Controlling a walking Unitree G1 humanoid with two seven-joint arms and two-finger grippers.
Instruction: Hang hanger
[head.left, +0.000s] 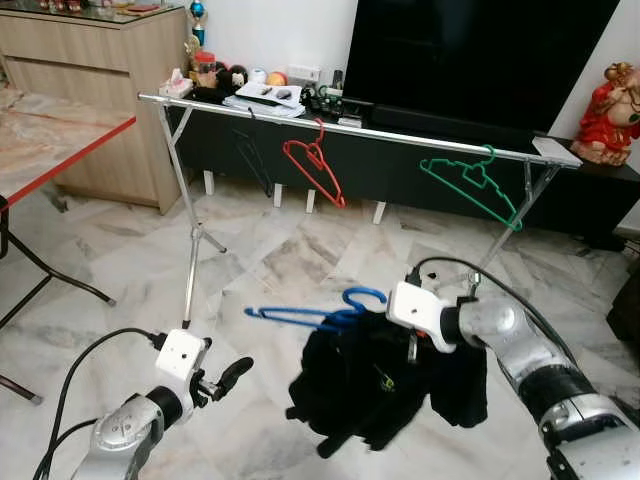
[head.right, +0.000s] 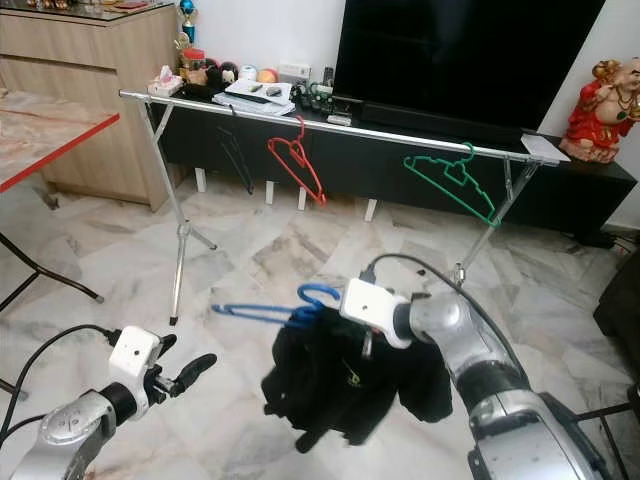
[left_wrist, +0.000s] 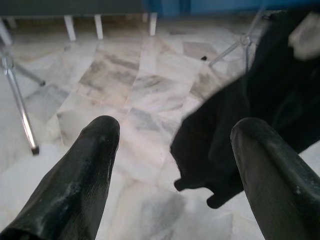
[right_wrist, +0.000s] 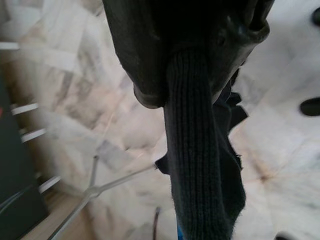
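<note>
The right hand (head.left: 408, 345) holds a blue hanger (head.left: 315, 313) draped with a black garment (head.left: 375, 385). Its fingers are buried in the cloth; the right wrist view shows them closed on a ribbed edge of the fabric. The hanger's long axis lies nearly level, running from this hand out toward the robot's left, and its hook (head.left: 365, 296) curls upward just beside the hand. The silver rail (head.left: 400, 135) of the drying rack is ahead of and above this hand, well apart from it. A bare stretch of rail lies between a red hanger (head.left: 315, 170) and a green hanger (head.left: 470, 180) already hung there. The right hand is the nearer one to the rail, so the coming move looks like a lift forward and up, hook turned toward the rail. The left hand (head.left: 225, 378) sits low on the robot's left, fingers spread wide and holding nothing, short of the garment.
</note>
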